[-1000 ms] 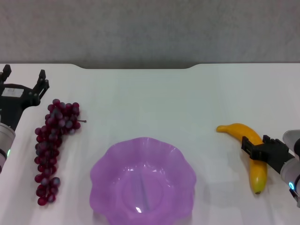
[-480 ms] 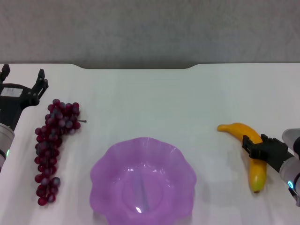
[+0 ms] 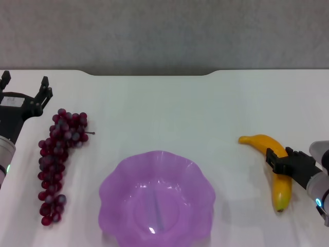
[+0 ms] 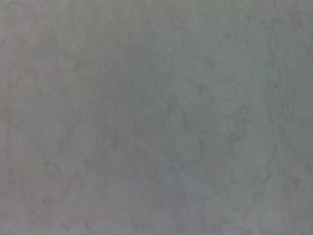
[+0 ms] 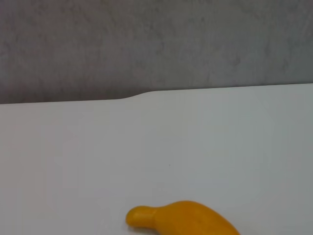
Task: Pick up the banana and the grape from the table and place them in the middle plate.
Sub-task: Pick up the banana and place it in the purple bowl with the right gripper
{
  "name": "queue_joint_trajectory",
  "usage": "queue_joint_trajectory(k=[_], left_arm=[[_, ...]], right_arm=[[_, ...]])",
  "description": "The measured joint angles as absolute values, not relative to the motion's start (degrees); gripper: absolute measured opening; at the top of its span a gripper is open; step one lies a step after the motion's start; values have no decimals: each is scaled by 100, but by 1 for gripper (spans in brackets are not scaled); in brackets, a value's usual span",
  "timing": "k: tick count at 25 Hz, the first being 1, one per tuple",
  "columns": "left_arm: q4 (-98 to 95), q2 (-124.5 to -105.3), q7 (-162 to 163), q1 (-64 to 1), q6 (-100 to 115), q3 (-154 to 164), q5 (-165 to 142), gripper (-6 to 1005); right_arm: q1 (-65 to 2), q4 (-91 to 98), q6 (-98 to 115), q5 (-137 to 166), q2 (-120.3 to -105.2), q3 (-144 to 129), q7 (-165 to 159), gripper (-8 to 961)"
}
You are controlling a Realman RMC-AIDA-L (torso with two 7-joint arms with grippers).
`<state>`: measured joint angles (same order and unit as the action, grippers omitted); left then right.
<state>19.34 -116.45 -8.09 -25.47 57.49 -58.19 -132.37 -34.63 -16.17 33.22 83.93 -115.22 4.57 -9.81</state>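
Closing on the banana [image 3: 272, 164] with the right gripper [image 3: 281, 165], jaws straddling its middle on the tabletop [image 3: 169, 108], grip not certain; next, clamping, lifting, carrying to the middle plate [image 3: 157, 198]; left gripper [image 3: 24, 85] parked, jaws apart, beside the grape [image 3: 57, 159].

Right wrist view: white counter [image 5: 161, 147] fills most of frame, notched far edge visible. Grey textured wall [image 5: 156, 44] beyond counter edge. Banana [image 5: 183, 219] lies on counter, yellow-orange, blunt end showing, rest cut off by frame edge.
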Motion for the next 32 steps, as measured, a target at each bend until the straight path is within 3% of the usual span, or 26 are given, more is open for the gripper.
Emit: queue_joint_trajectory(k=[15, 32], left_arm=[[1903, -11634, -805, -2462, 5708, -5819, -13236, 870], [1917, -11628, -776, -2440, 5716, -5819, -13236, 867]], right_arm=[[-3551, -1555, 3632, 8384, -11478, 511, -977, 515], [-3562, -1641, 6125, 10230, -11486, 447, -1868, 512]])
